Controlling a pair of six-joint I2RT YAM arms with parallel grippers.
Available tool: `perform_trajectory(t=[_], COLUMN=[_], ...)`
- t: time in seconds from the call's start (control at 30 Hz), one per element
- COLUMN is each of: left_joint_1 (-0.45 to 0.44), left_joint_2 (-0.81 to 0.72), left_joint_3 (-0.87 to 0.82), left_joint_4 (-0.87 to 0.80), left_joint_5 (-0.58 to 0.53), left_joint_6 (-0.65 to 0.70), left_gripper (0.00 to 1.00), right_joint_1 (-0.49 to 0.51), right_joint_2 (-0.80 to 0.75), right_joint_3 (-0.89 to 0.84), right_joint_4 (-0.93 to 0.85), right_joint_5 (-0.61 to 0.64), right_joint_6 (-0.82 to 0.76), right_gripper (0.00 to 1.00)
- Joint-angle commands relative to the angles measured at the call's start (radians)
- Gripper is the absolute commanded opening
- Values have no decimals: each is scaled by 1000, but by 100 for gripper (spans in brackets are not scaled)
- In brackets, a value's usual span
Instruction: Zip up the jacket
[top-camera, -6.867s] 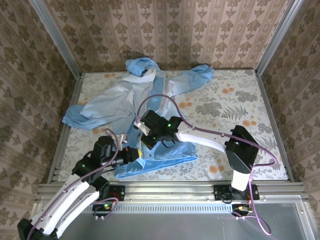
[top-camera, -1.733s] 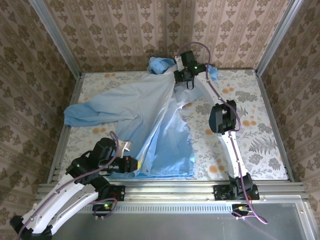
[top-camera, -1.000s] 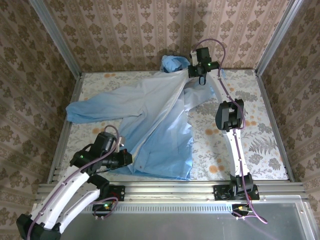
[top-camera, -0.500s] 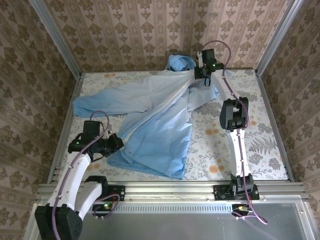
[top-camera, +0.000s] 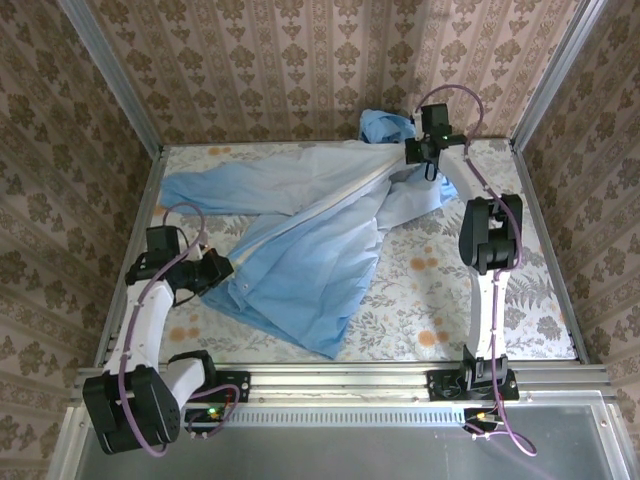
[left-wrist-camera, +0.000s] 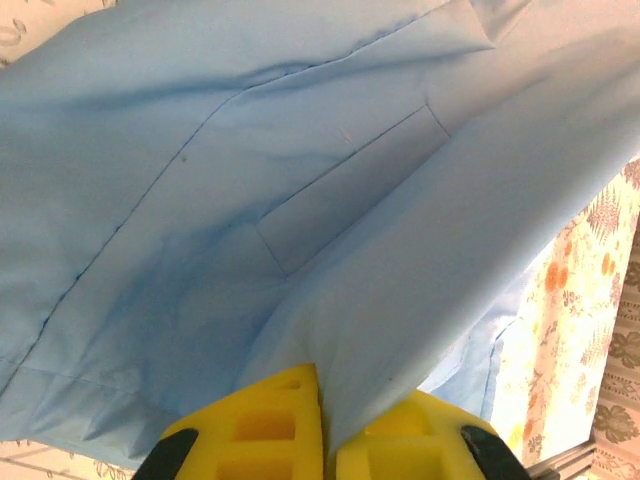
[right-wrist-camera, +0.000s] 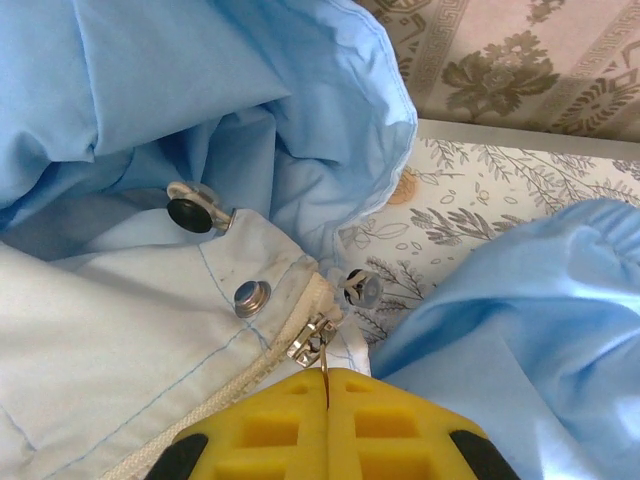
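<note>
Jacket (top-camera: 300, 240) is lying stretched diagonally across bench (top-camera: 450, 290). Right hand (right-wrist-camera: 326, 385) is clamping zipper pull (right-wrist-camera: 312, 340) at collar. Left hand (left-wrist-camera: 326, 400) is pinching hem taut. Zip seemingly finishing. Next: checking closure, then releasing.

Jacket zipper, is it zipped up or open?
Zipped, it appears: the slider sits at the jacket collar, its pull pinched in the right gripper, closed teeth trailing below.
</note>
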Motion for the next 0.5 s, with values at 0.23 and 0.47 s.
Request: perform_trajectory(t=[0.23, 0.47], left_joint_1=[20, 30], left_joint_2=[74, 19], left_joint_3=[160, 249], left_joint_4=[-24, -100], left_joint_5=[-119, -151], left_joint_6=[145, 208], left_gripper=[50, 63], right_joint_1=[-25, -23], right_joint_2=[-196, -332], right_joint_3=[-186, -361], right_joint_4=[152, 213], right_joint_5=[111, 122], right_joint_6=[43, 44], right_gripper=[48, 62])
